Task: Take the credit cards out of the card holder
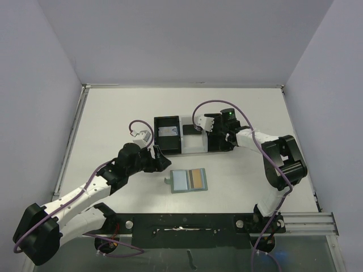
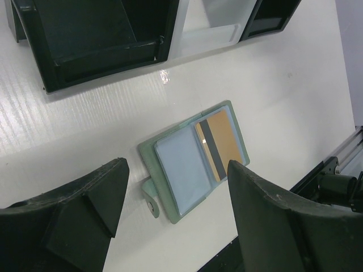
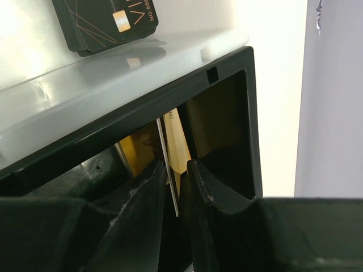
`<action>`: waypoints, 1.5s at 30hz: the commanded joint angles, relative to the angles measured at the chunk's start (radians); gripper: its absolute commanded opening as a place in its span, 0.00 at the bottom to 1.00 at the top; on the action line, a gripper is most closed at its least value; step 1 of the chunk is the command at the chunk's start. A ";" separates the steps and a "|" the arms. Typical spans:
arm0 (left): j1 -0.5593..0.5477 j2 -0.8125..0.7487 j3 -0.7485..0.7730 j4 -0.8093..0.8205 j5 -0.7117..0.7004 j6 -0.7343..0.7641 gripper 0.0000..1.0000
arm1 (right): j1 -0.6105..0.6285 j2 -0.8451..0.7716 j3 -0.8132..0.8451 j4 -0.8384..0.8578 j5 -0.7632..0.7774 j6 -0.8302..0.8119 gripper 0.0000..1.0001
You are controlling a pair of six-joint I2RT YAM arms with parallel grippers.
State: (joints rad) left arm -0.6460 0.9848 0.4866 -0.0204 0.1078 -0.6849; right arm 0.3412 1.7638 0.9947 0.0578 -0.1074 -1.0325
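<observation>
Hovering wide open, left gripper (image 1: 163, 161) nearer: card holder (image 1: 188, 181) just right-near, long axis left-right. Right gripper (image 3: 174, 165) far, credit card (image 3: 164, 141) between jaws, grip unclear.

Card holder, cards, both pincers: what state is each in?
card holder, open flat on the table, gold card in one pocket
left pincer, open, empty, clear of the holder
right pincer, jaws narrowly apart around edge-on card at black box, grip unclear
dark card, flat in white tray
</observation>
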 commanded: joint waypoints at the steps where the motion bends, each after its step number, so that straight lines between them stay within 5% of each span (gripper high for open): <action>1: 0.007 -0.014 0.006 0.020 0.007 0.014 0.70 | -0.006 -0.017 0.024 -0.003 -0.018 -0.013 0.23; 25: 0.014 0.035 0.016 0.034 0.051 0.015 0.70 | -0.033 0.053 0.175 -0.202 -0.098 0.058 0.36; 33: 0.014 0.062 0.025 0.050 0.066 0.005 0.70 | -0.043 0.034 0.169 -0.148 -0.061 0.116 0.37; 38: 0.015 0.064 0.028 0.053 0.060 0.004 0.71 | -0.047 -0.040 0.164 -0.090 -0.092 0.371 0.39; 45: 0.016 0.078 0.037 0.057 0.055 0.008 0.70 | -0.049 -0.108 0.172 -0.170 -0.015 1.041 0.37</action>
State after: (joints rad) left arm -0.6376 1.0557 0.4866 -0.0216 0.1570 -0.6773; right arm 0.2996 1.7226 1.1286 -0.0906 -0.1699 -0.4480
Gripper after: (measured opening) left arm 0.692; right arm 0.393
